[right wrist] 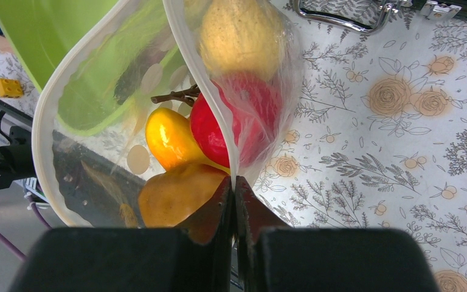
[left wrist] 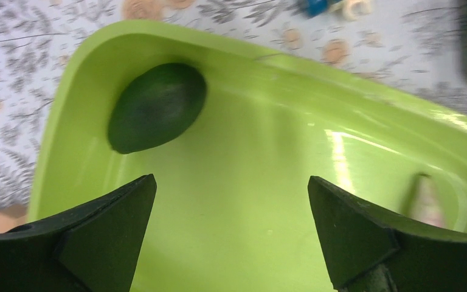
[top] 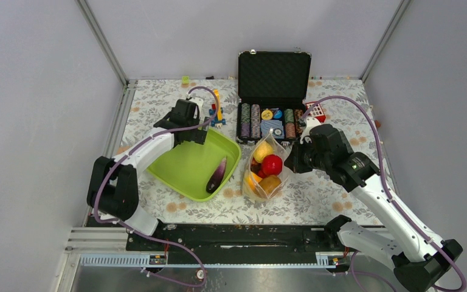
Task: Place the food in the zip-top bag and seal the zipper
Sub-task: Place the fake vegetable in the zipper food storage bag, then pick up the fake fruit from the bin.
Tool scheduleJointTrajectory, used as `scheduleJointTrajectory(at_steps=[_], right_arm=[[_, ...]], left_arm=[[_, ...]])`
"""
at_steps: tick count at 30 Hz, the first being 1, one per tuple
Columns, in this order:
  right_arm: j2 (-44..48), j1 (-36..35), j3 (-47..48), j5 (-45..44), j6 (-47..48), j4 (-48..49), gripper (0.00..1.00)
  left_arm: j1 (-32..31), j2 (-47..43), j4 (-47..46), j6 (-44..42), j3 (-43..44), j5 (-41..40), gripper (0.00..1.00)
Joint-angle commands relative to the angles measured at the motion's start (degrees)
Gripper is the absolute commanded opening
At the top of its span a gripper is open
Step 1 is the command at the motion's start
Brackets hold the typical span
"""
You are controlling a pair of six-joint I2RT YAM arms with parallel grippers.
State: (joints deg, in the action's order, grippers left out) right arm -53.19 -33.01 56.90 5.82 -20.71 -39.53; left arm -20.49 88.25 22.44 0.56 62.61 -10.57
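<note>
Right gripper: pinched hard on the rim of the clear floppy polka-dot zip-top bag, holding one lip up so the mouth gapes toward the tray.
Left gripper: fingers spread wide with nothing between them, hovering low over the lime-green plastic tray.
Food already bagged: round red toy apple, bumpy yellow toy lemon, plus a couple of orange-yellow pieces.
Food left in the tray: dark green egg-shaped toy avocado tucked in the corner ahead of my left fingers, and a slim purple toy eggplant by the opposite rim.
Handling guess: the toys look light, hard and slick, so I'd squeeze the avocado across its fat middle or it'll squirt out.
Bag feel: thin, slippery film. The stiffer zipper strip is the only decent place to hold it.
</note>
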Motion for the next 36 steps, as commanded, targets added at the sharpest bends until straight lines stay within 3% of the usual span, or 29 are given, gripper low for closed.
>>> scheduleJointTrajectory(at_steps=[1,4,9,22,36], right_arm=[[-0.3,-0.3,0.7,-1.4,1.2,0.6,0.07],[-0.9,-0.3,0.9,-2.2,1.4,0.7,0.07],[-1.7,-0.3,1.1,-2.5,1.3,0.7,0.07],[-2.2,-0.3,1.2,-2.1,1.0,1.3,0.06],[-2.3,-0.2,0.4,-2.5,1.0,1.9,0.06]], left_arm=[[0.2,3.3,-2.5,-4.5,2.3,-14.8,0.99],[0.3,4.6,-6.6,-6.5,1.3,-21.4,0.99],[1.2,5.8,-14.7,-11.8,-1.1,-20.4,0.99],[2.9,12.0,-15.3,-13.3,0.5,-15.9,0.96],[3.1,20.7,-11.3,-12.3,6.1,-17.3,0.87]])
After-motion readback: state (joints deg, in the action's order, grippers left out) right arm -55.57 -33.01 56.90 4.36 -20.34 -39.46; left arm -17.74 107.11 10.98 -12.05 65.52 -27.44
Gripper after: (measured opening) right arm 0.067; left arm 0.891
